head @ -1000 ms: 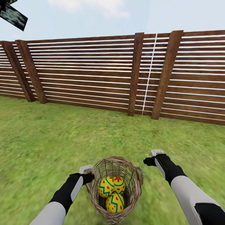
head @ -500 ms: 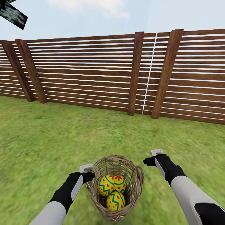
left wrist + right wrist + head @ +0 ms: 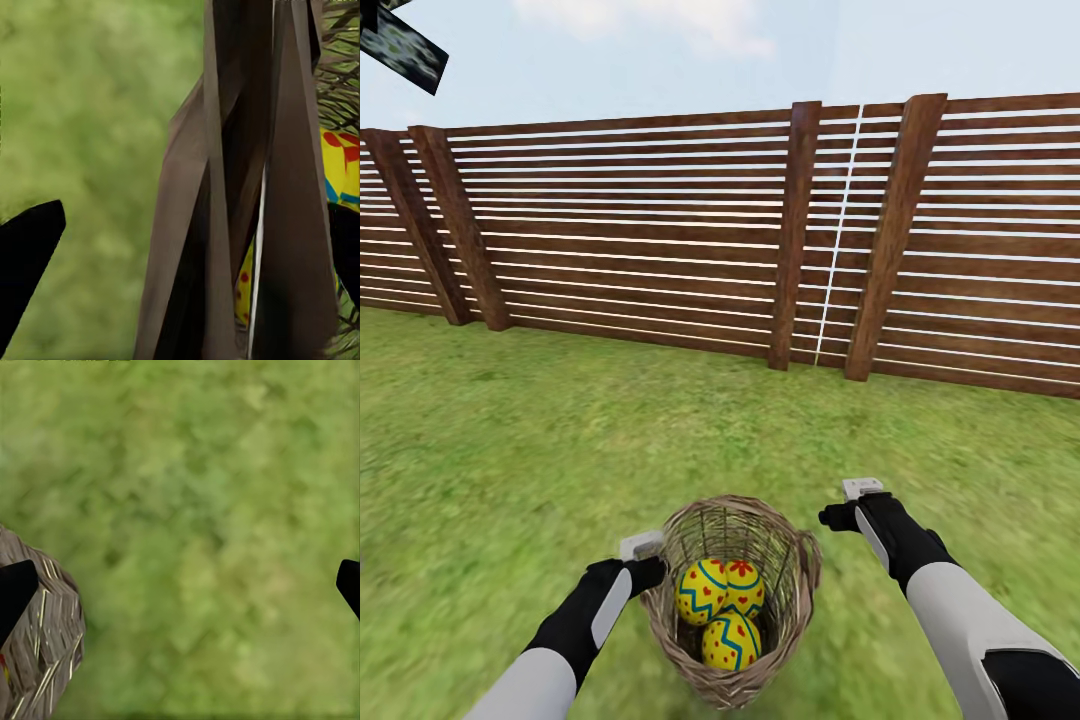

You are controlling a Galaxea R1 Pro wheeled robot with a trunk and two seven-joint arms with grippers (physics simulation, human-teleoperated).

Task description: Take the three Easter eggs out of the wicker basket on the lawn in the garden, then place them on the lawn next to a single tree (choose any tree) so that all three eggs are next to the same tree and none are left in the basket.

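Lawn of mottled grass, slatted fence behind | wicker basket on grass holding three Easter eggs | left gripper at the basket rim, fingers straddling it, spread | right gripper above grass, fingers wide apart | basket base cut off.
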